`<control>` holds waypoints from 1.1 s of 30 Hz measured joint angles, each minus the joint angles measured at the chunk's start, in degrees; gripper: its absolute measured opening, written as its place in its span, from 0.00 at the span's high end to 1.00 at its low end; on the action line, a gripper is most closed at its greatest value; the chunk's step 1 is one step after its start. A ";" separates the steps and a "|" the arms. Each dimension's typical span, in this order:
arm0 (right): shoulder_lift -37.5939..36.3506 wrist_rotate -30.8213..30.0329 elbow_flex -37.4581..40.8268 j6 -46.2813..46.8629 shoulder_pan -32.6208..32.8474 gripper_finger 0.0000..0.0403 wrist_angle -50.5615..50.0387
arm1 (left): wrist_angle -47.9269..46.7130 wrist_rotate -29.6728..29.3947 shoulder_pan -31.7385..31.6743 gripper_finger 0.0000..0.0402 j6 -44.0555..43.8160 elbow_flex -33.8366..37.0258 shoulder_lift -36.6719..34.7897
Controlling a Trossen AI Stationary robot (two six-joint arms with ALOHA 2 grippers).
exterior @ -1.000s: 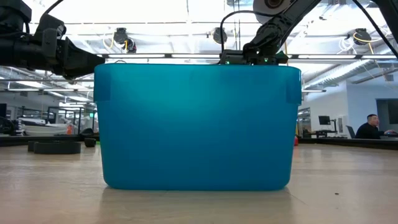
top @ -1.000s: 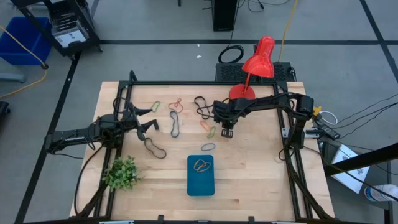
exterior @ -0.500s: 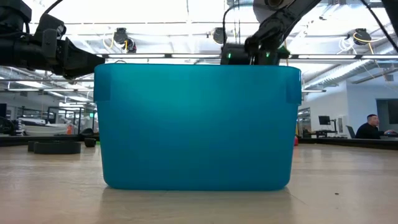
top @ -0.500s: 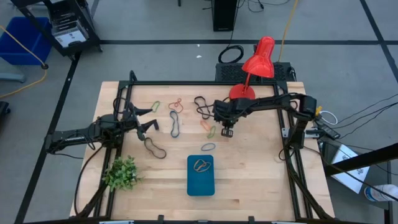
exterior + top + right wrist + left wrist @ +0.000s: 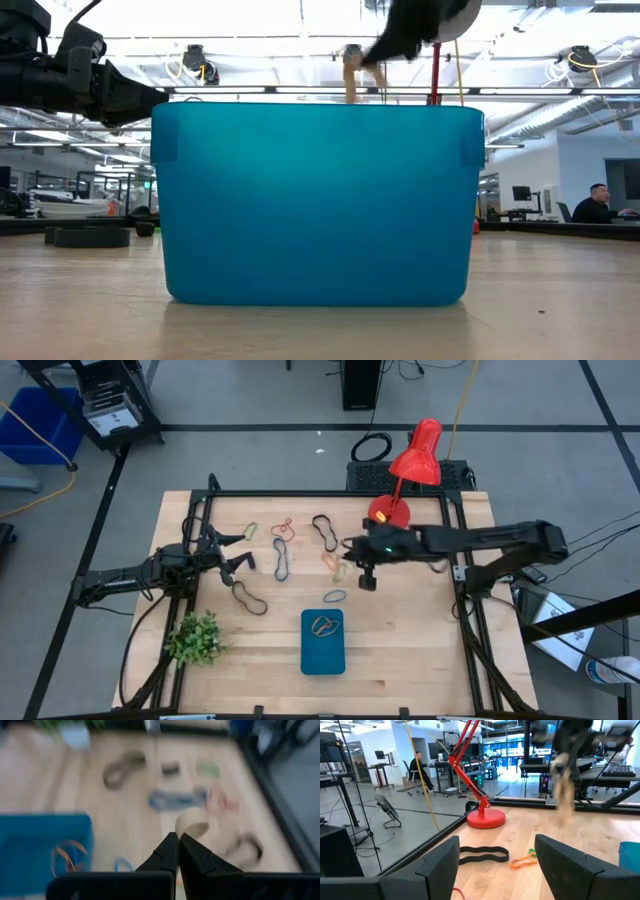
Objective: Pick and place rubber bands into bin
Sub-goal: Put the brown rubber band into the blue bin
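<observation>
Wooden table (image 5: 420, 620) in lab. Right gripper (image 5: 366, 581) now lifted, swung clear of lamp base (image 5: 385, 510), fingers pinched on tan rubber band (image 5: 191, 825). Bin (image 5: 323, 642) at 7 o'clock, next stop. Left gripper (image 5: 232, 556) idle, spread wide, empty

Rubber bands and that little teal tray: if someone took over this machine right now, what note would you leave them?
Right claw: shut on a tan rubber band, which dangles above the table, not yet over the teal bin.
Left claw: open, empty, waiting at the table's left side.
Done: one orange band lies in the bin.
Left: drop the tan one in, then collect about eight loose bands spread on the wood between the two arms.
</observation>
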State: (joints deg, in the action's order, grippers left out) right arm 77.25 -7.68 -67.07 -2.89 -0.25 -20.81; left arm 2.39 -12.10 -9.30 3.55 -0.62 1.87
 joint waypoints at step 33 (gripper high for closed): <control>16.05 0.34 0.00 1.43 20.33 1.00 32.86 | 0.48 0.00 0.01 0.34 -0.85 0.02 -0.01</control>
State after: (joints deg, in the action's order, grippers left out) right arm 93.30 -7.33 -67.07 -1.46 20.08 12.05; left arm 2.87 -12.10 -9.29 2.70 -0.60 1.85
